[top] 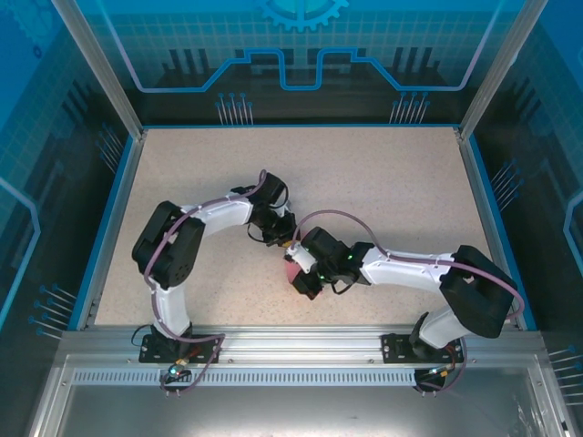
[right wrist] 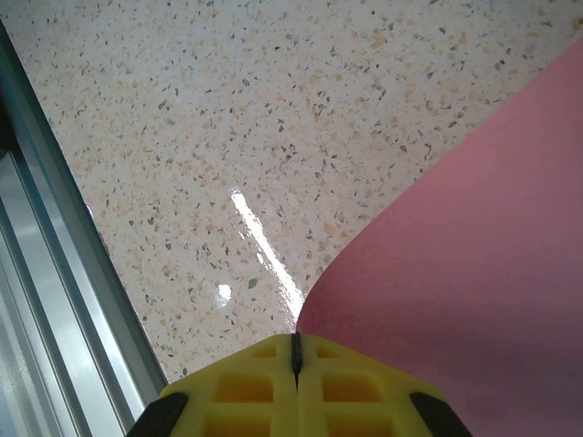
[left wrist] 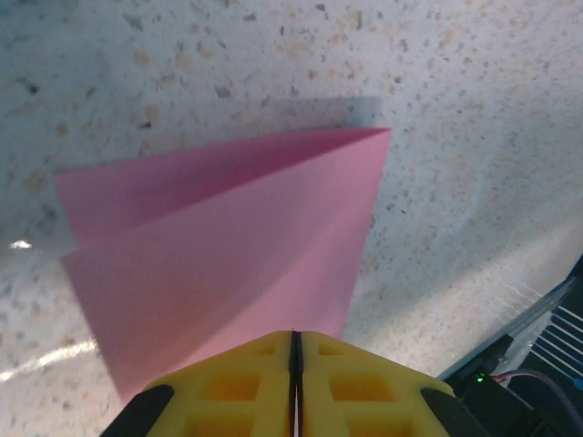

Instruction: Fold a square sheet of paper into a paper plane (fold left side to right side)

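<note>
Paper (left wrist: 228, 237): plain pink. My fingers (left wrist: 239, 382): yellow. Tabletop (left wrist: 455, 91): off-white with tan and grey speckles. Table border (top: 110, 218): blue.

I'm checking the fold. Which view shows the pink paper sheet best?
Left wrist: the thin pink-red paper sheet shows nearly whole, with both its folded layers visible. Right wrist shows one curved part; top external, a small sliver.

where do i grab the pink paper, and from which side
Probably its thin edge, coming in from the side: the pink paper is folded into two thin layers, nothing to take from above. The right gripper pinches it so.
</note>
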Controlling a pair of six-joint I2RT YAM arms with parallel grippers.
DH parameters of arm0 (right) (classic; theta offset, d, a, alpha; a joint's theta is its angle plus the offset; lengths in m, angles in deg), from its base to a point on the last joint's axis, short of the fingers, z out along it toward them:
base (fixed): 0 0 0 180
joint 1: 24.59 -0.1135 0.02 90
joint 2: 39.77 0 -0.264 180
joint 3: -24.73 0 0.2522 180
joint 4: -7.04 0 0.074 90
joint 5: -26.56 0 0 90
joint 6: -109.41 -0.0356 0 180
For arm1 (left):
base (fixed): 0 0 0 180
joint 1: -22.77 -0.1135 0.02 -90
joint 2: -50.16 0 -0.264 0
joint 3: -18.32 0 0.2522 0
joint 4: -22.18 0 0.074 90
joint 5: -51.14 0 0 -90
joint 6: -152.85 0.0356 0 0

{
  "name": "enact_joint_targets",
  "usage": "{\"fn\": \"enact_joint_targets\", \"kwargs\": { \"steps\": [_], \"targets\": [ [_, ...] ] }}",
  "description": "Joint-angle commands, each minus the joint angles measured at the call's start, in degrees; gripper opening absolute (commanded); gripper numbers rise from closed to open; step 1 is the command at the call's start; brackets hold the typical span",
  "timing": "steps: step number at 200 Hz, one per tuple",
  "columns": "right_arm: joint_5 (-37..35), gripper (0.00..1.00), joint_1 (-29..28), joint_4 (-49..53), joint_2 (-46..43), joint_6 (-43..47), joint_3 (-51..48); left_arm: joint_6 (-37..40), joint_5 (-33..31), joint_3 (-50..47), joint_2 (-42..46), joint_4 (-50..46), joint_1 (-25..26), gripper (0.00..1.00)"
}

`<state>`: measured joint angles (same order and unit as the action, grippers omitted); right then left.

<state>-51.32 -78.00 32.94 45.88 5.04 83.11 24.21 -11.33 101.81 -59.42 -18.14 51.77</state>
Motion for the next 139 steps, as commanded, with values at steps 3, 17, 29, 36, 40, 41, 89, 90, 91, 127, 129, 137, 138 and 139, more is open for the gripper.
{"fn": "enact_joint_targets", "kwargs": {
  "steps": [3, 17, 29, 36, 40, 41, 89, 90, 91, 127, 129, 137, 138, 139],
  "targets": [
    [2.33, 0.00, 1.80, 0.51, 0.92, -2.18, 0.82, 3.66, 0.57, 2.30, -3.76, -3.77, 0.74, 0.09],
    [2.04, 0.00, 2.76, 0.88, 0.82, -3.06, 0.60, 4.21, 0.01, 2.60, -5.13, -4.11, 1.02, 0.09],
    [1.89, 0.00, 3.79, 1.08, 0.75, -3.75, 0.38, 4.42, -0.23, 2.49, -5.96, -4.11, 1.15, 0.08],
    [1.65, 0.00, 4.51, 1.04, 0.66, -4.23, 0.16, 4.59, -0.46, 2.47, -6.37, -4.24, 1.26, 0.08],
    [1.57, 0.00, 4.81, 1.04, 0.60, -4.41, 0.12, 4.69, -0.62, 2.59, -6.51, -4.35, 1.25, 0.08],
    [1.54, 0.00, 4.90, 1.09, 0.59, -4.47, 0.07, 4.70, -0.67, 2.59, -6.56, -4.36, 1.24, 0.08],
    [-0.47, 0.00, 9.12, 2.90, 1.22, -6.17, 0.37, 5.01, -1.34, 2.70, -7.93, -4.46, 1.91, 0.07],
    [-0.54, 0.00, 9.21, 3.03, 1.25, -6.23, 0.33, 4.99, -1.38, 2.69, -7.93, -4.46, 1.88, 0.07],
    [-0.53, 0.00, 9.25, 3.05, 1.35, -6.25, 0.40, 5.02, -1.36, 2.69, -7.93, -4.46, 1.87, 0.07],
    [-1.45, 0.00, 11.31, 4.36, 3.05, -7.06, 0.88, 4.80, -1.49, 3.24, -8.02, -4.46, 2.25, 0.07],
    [-1.54, 0.00, 11.35, 4.44, 3.15, -7.09, 0.92, 4.79, -1.48, 3.22, -8.08, -4.46, 2.24, 0.07],
    [-1.87, 0.00, 11.69, 4.64, 3.50, -7.36, 1.04, 4.78, -1.46, 3.39, -8.05, -4.57, 2.43, 0.07],
    [-1.90, 0.00, 11.72, 4.64, 3.53, -7.39, 1.06, 4.79, -1.44, 3.39, -8.03, -4.56, 2.45, 0.07],
    [-1.95, 0.00, 11.73, 4.64, 3.59, -7.41, 1.07, 4.79, -1.43, 3.39, -8.03, -4.55, 2.46, 0.07]
  ]
}}
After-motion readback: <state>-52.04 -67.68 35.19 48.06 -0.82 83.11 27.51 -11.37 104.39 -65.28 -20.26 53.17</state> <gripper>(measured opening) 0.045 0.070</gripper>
